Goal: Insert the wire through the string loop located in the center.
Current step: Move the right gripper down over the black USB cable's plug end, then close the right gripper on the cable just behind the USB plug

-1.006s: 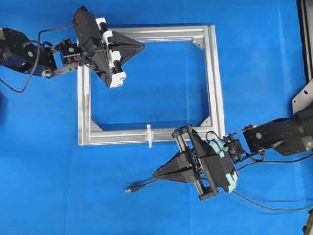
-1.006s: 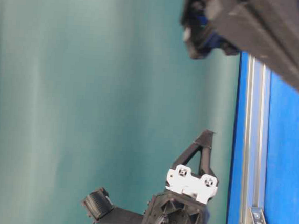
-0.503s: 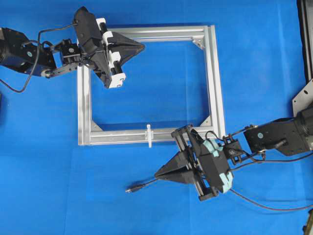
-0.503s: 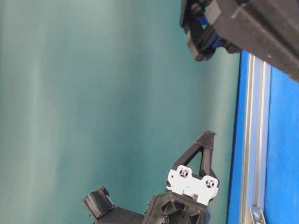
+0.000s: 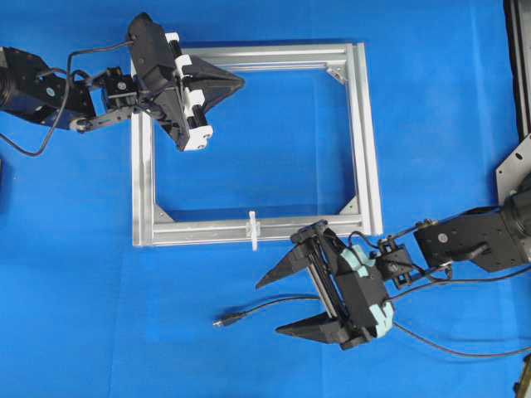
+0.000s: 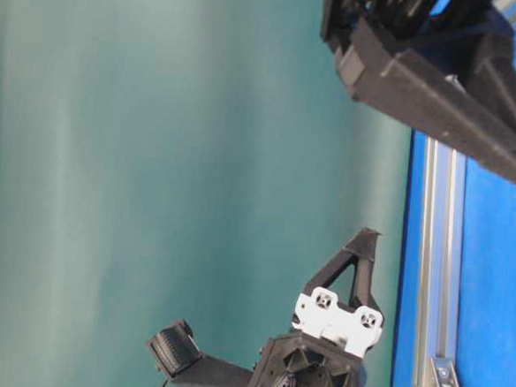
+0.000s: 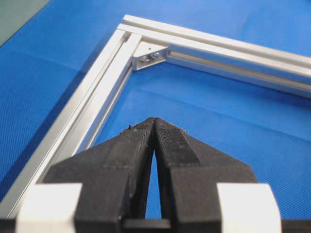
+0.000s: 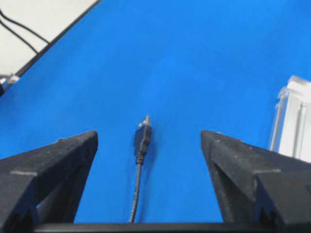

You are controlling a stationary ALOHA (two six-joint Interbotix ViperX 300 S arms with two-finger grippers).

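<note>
The wire (image 5: 249,310) is a thin black cable lying on the blue mat, its dark plug (image 8: 143,136) with a metal tip pointing away from my right wrist camera. My right gripper (image 5: 267,305) stands open around the cable, one finger on each side, not touching it. The string loop (image 5: 251,230) is a small white upright piece on the near bar of the silver frame (image 5: 365,141), above and left of the right gripper. My left gripper (image 5: 241,80) is shut with nothing in it, over the frame's far left corner (image 7: 148,53).
The aluminium frame has corner brackets (image 5: 337,75) inside. A frame bar end (image 8: 294,116) shows at the right of the right wrist view. A metal structure (image 5: 516,162) stands at the table's right edge. The left arm (image 6: 327,340) shows in the table-level view.
My right gripper has gone from shut to wide open, its fingers spreading to either side of the wire. The left gripper has stayed where it was.
</note>
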